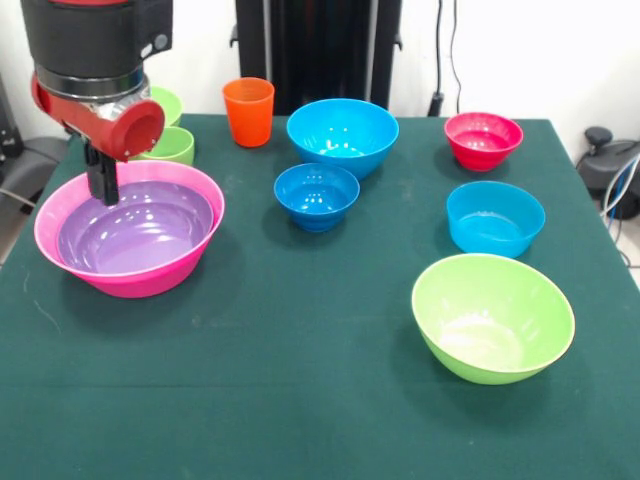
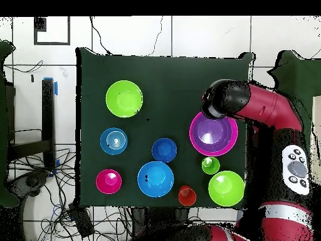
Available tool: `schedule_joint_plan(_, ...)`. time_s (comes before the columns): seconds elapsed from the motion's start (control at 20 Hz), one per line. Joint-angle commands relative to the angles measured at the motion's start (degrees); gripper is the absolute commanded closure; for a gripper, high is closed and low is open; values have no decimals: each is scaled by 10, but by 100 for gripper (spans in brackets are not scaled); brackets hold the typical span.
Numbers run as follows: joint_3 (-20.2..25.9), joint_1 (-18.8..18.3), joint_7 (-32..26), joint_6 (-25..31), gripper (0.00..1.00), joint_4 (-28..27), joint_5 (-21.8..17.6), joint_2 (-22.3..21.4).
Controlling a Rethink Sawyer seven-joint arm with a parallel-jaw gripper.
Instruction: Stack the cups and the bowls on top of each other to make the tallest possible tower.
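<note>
- Dark green cloth covers the surface (image 1: 300, 400)
- White wall (image 1: 520, 50) behind, with black cables (image 1: 440, 50) hanging down it
- White tiled floor (image 2: 157, 34) around, tangled cables (image 2: 37, 188) at one side
- A black frame (image 2: 47, 119) stands beside the surface

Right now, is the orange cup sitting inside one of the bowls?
No, the orange cup stands alone on the green table, beside the large blue bowl at the far side.
</note>
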Motion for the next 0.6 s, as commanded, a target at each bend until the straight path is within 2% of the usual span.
schedule_joint_plan(0.05,41,15,52,-55,100,57,13,60)
schedule_joint_plan(0.3,32,19,57,-40,100,50,19,73)
schedule_joint_plan(0.6,12,32,52,5,100,20,5,87)
